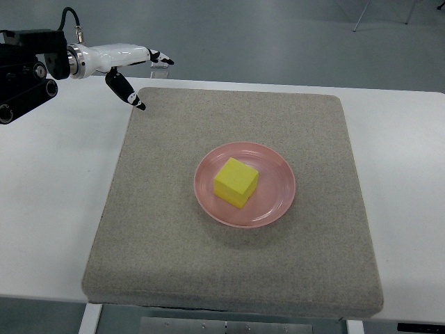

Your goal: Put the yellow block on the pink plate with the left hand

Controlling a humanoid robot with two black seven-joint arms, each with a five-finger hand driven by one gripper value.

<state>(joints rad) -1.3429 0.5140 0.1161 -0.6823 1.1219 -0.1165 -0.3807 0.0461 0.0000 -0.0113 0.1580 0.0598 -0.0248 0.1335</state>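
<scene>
Left hand [132, 69] empty and clear, block's on the plate.

Fingers are loosely spread and holding nothing, hovering at the far left corner of the grey mat [233, 202], well apart from everything. The yellow block [236, 182] sits flat near the middle of the pink plate [278, 198], so the placing looks done. Plenty of open mat all round the plate, white worktop [49, 209] beyond the edges.

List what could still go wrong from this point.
1. The yellow block sits on the pink plate left of its centre; a jolt to the table could slide it toward the rim.
2. The left hand, open and empty, hovers beyond the grey mat's far left corner; a low sweep back could catch that corner and shift mat and plate.
</scene>
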